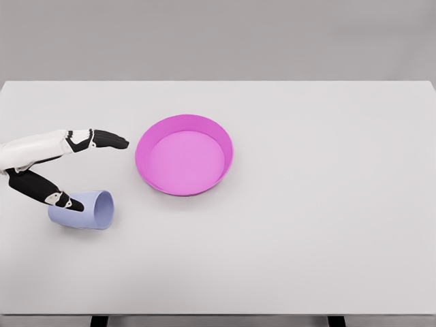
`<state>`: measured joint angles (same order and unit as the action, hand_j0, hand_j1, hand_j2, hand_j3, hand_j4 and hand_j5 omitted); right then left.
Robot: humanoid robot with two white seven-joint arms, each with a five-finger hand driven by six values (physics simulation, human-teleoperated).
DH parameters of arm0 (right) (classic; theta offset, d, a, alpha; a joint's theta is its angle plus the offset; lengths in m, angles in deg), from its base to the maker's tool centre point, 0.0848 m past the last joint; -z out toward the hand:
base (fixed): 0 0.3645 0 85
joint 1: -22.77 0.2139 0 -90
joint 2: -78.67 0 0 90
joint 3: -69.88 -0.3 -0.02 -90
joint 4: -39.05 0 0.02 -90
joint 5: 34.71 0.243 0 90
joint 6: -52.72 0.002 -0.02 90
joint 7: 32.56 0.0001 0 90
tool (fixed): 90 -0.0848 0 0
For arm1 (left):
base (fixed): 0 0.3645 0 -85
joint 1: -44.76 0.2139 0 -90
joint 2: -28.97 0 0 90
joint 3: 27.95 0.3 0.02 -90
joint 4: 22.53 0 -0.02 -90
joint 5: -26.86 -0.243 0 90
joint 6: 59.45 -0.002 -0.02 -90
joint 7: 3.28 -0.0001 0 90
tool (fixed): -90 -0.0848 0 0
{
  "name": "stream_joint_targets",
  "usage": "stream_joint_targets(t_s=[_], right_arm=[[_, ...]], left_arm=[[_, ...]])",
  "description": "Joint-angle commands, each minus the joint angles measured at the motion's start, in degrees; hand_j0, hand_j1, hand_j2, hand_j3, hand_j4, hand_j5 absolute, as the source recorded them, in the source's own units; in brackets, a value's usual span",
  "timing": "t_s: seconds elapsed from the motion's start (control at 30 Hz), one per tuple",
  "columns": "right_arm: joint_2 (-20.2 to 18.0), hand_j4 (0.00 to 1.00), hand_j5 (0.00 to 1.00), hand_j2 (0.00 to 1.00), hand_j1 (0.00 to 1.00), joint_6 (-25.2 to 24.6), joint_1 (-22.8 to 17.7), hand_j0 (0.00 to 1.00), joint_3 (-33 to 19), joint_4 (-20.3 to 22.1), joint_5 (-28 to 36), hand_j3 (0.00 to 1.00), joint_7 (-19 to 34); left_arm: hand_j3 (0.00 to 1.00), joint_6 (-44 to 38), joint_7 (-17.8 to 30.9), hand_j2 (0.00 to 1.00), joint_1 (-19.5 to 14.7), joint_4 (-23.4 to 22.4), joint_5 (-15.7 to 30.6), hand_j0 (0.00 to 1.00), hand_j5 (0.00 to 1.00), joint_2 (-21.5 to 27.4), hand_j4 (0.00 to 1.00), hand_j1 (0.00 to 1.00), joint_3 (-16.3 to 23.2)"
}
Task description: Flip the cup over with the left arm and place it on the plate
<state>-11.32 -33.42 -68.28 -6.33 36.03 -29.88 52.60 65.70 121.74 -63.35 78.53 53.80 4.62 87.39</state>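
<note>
Cup (85, 210) lies on its side at desk (327, 225) left, mouth facing right, just left of the magenta plate (184, 155). Left robot hand (61, 170) spread wide: thumb touching cup's upper wall, fingers (109, 139) reaching toward plate, nothing clamped. Likely straddling for a grasp. Path to plate unobstructed; right arm unseen.

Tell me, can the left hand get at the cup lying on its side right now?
Probably yes. The left hand is already at the cup, its thumb resting on the cup's upper side, fingers spread above. Nothing lies between them; the plate sits apart to the right.
</note>
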Motion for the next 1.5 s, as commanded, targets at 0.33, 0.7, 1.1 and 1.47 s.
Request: stream_joint_targets(t_s=[0.33, 0.7, 1.1, 1.47], right_arm=[[0.0, 1.00, 1.00, 1.00, 1.00, 0.0, -0.3, 1.00, -0.1, -0.1, 0.0, 1.00, 0.0], [0.0, 1.00, 1.00, 1.00, 1.00, 0.0, -0.3, 1.00, -0.1, -0.1, 0.0, 1.00, 0.0], [0.0, 1.00, 1.00, 1.00, 1.00, 0.0, -0.3, 1.00, -0.1, -0.1, 0.0, 1.00, 0.0], [0.0, 1.00, 1.00, 1.00, 1.00, 0.0, -0.3, 1.00, -0.1, -0.1, 0.0, 1.00, 0.0]], left_arm=[[1.00, -0.2, 0.0, 1.00, 1.5, 0.0, 0.6, 1.00, 1.00, 0.4, 1.00, 1.00, 0.9], [1.00, -0.2, -5.6, 1.00, 2.8, 0.0, 2.9, 1.00, 1.00, 1.5, 1.00, 1.00, 1.5], [1.00, -0.2, -12.7, 1.00, 11.2, 0.0, 1.0, 1.00, 1.00, 6.6, 1.00, 1.00, 1.5], [1.00, -0.2, -13.4, 1.00, 14.9, 0.0, -1.8, 1.00, 1.00, 6.0, 1.00, 1.00, 1.5]])
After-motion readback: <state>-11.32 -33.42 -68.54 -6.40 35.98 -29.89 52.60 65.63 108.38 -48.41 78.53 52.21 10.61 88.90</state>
